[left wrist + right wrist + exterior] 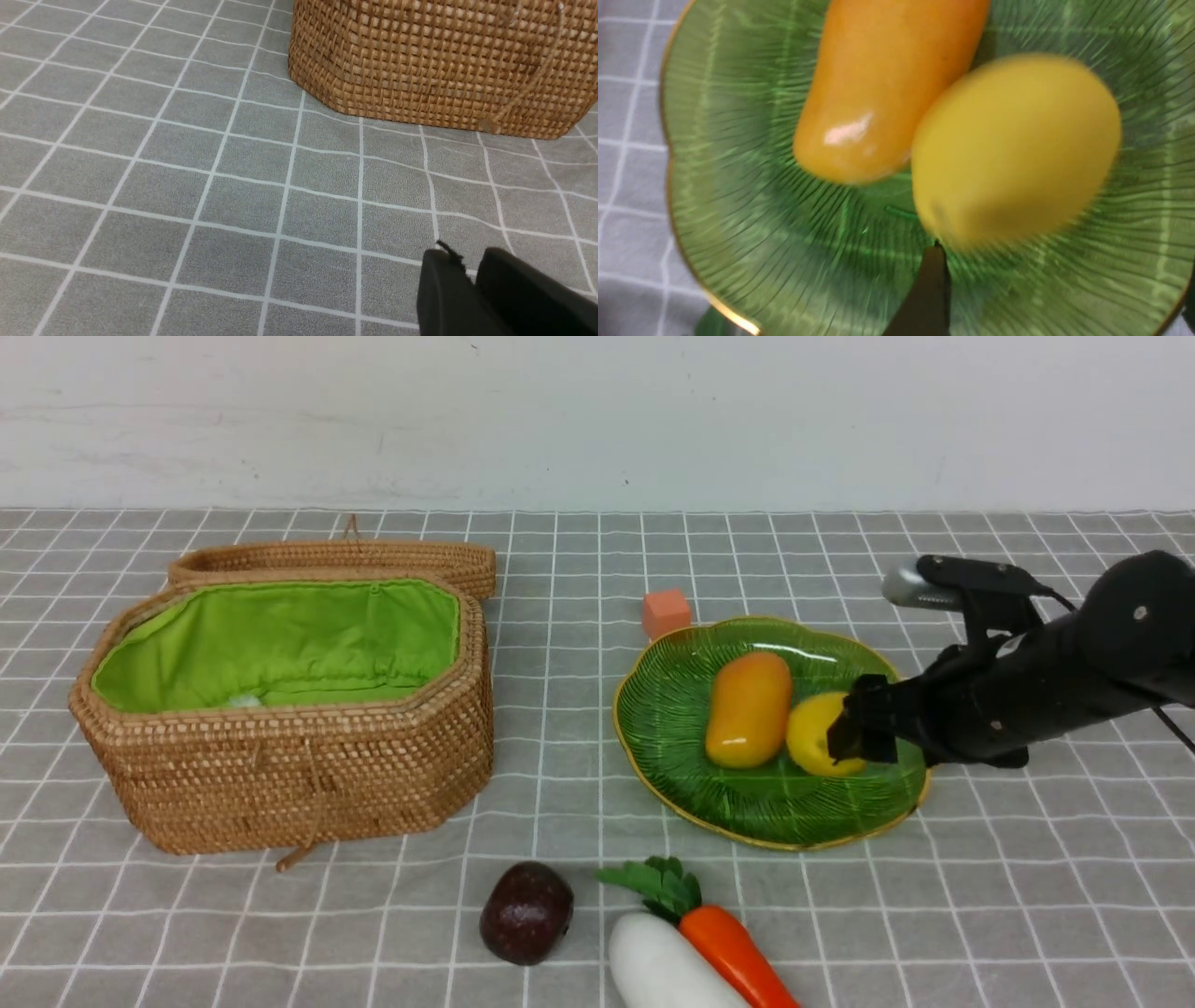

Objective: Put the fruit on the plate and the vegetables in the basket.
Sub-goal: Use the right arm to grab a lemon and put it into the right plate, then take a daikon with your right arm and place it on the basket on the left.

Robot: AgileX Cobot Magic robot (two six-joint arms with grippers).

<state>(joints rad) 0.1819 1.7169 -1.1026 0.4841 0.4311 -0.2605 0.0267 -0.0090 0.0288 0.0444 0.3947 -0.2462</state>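
The green plate [747,800] holds the orange-yellow mango [749,709] and the yellow lemon [810,735], which lie side by side. My right gripper [854,728] hovers right at the lemon, jaws wide apart, holding nothing. The right wrist view shows the mango [878,93], the blurred lemon [1017,149] and the plate [761,210] under the open gripper [1064,266]. The maroon fruit [527,912], white radish [658,966] and carrot [738,957] lie at the front. The wicker basket [280,775] stands open on the left. The eggplant is out of view. My left gripper [467,261] is slightly open and empty above the cloth near the basket [444,60].
The basket's lid [336,560] lies behind the basket. A small orange-pink cube [666,612] sits just behind the plate. A grey checked cloth covers the table, and a white wall stands at the back.
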